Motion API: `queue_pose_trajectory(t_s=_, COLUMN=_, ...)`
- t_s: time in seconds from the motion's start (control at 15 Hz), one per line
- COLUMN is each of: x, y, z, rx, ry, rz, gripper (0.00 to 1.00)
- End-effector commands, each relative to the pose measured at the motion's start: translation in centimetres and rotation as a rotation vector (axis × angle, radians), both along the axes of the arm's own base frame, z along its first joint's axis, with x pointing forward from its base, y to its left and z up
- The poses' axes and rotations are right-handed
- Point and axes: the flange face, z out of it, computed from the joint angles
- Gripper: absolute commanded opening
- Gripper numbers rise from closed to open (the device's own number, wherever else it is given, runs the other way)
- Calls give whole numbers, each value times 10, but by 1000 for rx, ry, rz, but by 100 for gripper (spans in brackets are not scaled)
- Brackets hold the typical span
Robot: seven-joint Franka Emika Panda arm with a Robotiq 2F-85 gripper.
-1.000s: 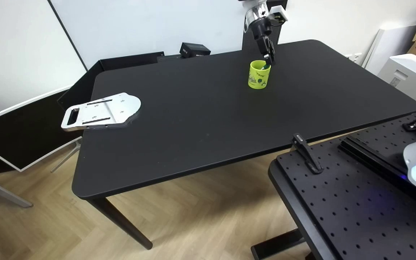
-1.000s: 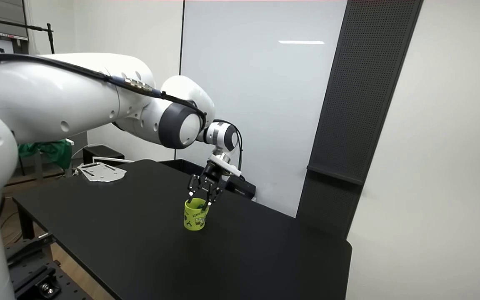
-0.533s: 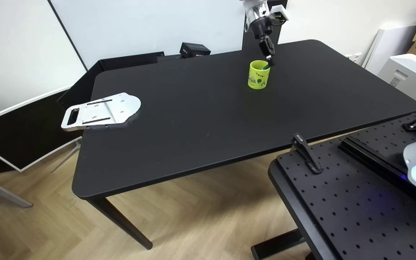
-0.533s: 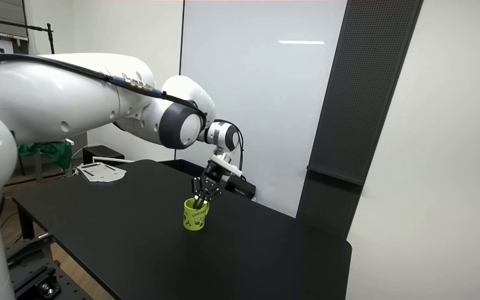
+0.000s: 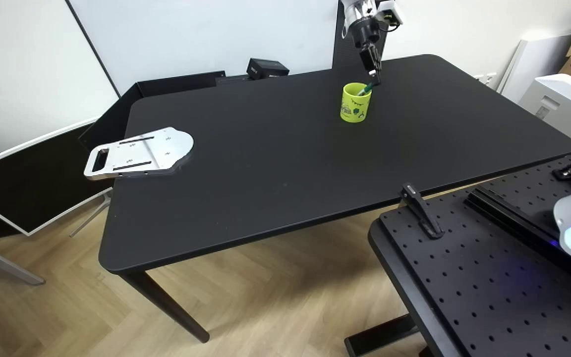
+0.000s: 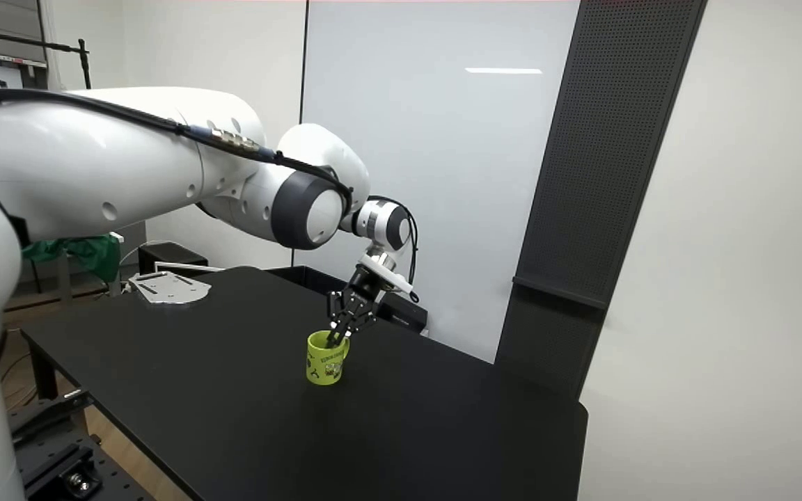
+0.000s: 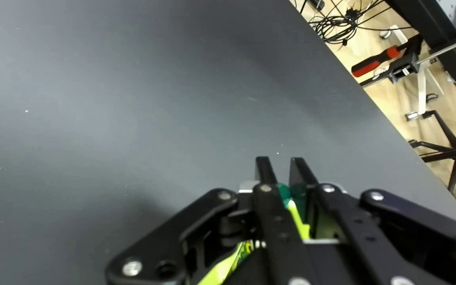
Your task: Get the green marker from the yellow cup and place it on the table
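Note:
Upright on the black table stands the yellow cup, with dark drawings on its side and a handle that shows in an exterior view. The green marker leans out over its rim, tilted, its lower part inside the cup. My gripper is just above the rim, shut on the marker's upper end. In the wrist view the marker's green end sits between the fingers, with a narrow gap at the tips; yellow parts of the cup show behind the linkage, most of it hidden.
A white flat tool lies at one end of the table, partly over the edge. A black box stands behind the table, by the whiteboard. A perforated black board adjoins the table's near side, with a clamp between.
The jaws have closed on the marker. Since then my gripper has risen slightly and drawn back from the cup, and more of the marker shows above the rim. The cup has stayed put.

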Motion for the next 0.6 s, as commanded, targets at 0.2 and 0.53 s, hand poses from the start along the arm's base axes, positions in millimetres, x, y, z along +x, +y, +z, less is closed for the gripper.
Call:
queue_pose_trajectory(t_s=0.2, x=5, y=2, z=54, rx=-1, ry=17, rz=-37, gripper=4)
queue_pose_trajectory(t_s=0.53, x=3, y=5, z=91, rx=-3, ry=41, rz=-20, gripper=4)
